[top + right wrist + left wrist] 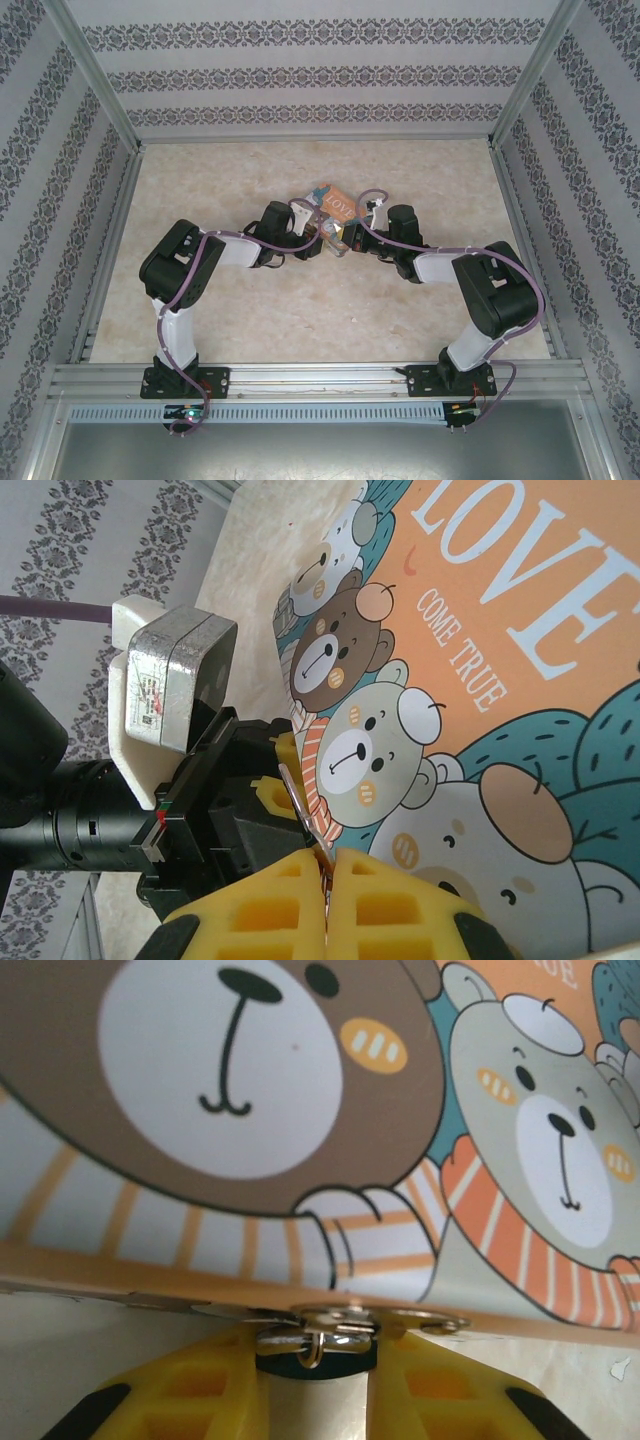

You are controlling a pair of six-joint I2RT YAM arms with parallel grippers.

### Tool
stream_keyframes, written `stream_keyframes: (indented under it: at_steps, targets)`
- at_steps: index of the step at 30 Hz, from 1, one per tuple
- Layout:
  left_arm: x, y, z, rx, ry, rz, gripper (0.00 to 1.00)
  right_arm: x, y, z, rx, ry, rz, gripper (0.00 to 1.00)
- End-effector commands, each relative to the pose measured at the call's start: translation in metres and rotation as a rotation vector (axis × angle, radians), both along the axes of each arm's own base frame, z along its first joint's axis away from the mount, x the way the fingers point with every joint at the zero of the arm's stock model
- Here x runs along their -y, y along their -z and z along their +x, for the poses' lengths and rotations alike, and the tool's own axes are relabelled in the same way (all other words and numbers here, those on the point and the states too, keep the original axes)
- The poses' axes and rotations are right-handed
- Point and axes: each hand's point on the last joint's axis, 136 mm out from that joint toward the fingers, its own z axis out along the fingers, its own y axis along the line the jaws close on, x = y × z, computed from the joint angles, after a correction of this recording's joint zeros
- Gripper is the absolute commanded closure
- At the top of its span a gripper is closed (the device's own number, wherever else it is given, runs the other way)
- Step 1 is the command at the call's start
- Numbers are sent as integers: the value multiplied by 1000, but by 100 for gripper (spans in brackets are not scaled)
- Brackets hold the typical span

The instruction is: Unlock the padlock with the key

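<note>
Padlock: small dark teal body, seen from the left wrist hanging by its silvery shackle from the hasp on the lower edge of the tin. The left gripper brackets the body, with one yellow finger close on each side. The jaws stand narrow, and whether they press on the body cannot be told.

From the right wrist, the right gripper sits just beside the tin's edge. Its fingers are pressed together, and a thin silvery strip runs from their tips toward the left gripper; what the strip is cannot be told.

From above, both arms meet at the tin, which lies mid-table with its "LOVE" lid upward.
</note>
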Motion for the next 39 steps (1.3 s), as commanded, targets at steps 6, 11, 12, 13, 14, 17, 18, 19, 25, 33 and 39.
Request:
stream_keyframes:
  at_steps: [6, 11, 12, 13, 14, 17, 18, 19, 25, 33, 39]
  targets:
    - [13, -33, -12, -16, 2, -67, 80, 2, -9, -15, 19, -21, -30, 100]
    - [14, -38, -20, -101, -23, -100, 84, 11, -20, -23, 66, -9, -62, 100]
    - [14, -39, -21, -122, -26, -108, 85, 13, -21, -25, 75, -6, -73, 100]
    - [15, -40, -23, -143, -27, -117, 86, 16, -22, -28, 84, -2, -85, 100]
    - [16, -41, -25, -158, -28, -128, 86, 18, -23, -30, 90, 1, -95, 100]
    - [18, -47, -29, -204, -34, -161, 87, 24, -25, -39, 114, 2, -131, 100]
    - [19, -49, -30, -222, -38, -170, 87, 25, -25, -42, 120, -1, -147, 100]
    - [20, -51, -31, -237, -42, -179, 87, 26, -25, -46, 128, -3, -166, 100]
    - [20, -61, -33, -320, -89, -195, 89, 27, -23, -69, 210, -32, -272, 100]
    - [26, -71, -39, -439, -115, -257, 92, 20, -12, -92, 309, -73, -392, 100]
    - [27, -78, -40, -464, -127, -277, 94, 10, 6, -97, 354, -105, -497, 100]
